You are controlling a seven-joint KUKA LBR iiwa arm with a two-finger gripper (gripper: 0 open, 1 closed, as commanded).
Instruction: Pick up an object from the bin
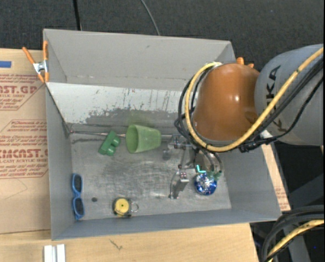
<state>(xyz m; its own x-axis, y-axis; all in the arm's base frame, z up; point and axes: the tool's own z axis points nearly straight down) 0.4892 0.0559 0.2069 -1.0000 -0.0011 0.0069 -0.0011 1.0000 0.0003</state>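
Orange wrist cover [228, 105] sits highest, closest to the lens. It hangs over the 3 o'clock side of the grey bin [140, 53], ringed by a yellow cable [191, 94]. The grey KUKA arm [296, 102] runs off toward 3 o'clock behind it.

Bin floor contents, by clock position from floor centre:
- Green plastic cup [143, 138] at 12, on its side, mouth toward 9, near the back wall.
- Green block [109, 144] at 10, just beside the cup's mouth; can't tell if they touch.
- Blue sunglasses [76, 196] at 8, against the left wall, lying along it.
- Small yellow disc-shaped thing [121, 206] at 7, near the front wall, well apart from the sunglasses.
- Shiny blue ball [206, 185] at 4, near the right wall.

The items are spread out rather than heaped. The floor between the cup and the yellow disc is bare, scuffed metal. The cup's base at 11 o'clock of the gripper is the nearest neighbour besides the ball, and it stands apart from the gripper.

Arm pose: wrist pointing down into the bin, gripper [190, 182] low over the floor at 4 o'clock. The blue ball is right at the gripper's 3 o'clock side, touching or just beside it. The cover and gripper hardware hide the tips, so it can't be told how far the gripper is spread or whether it has hold of the ball.
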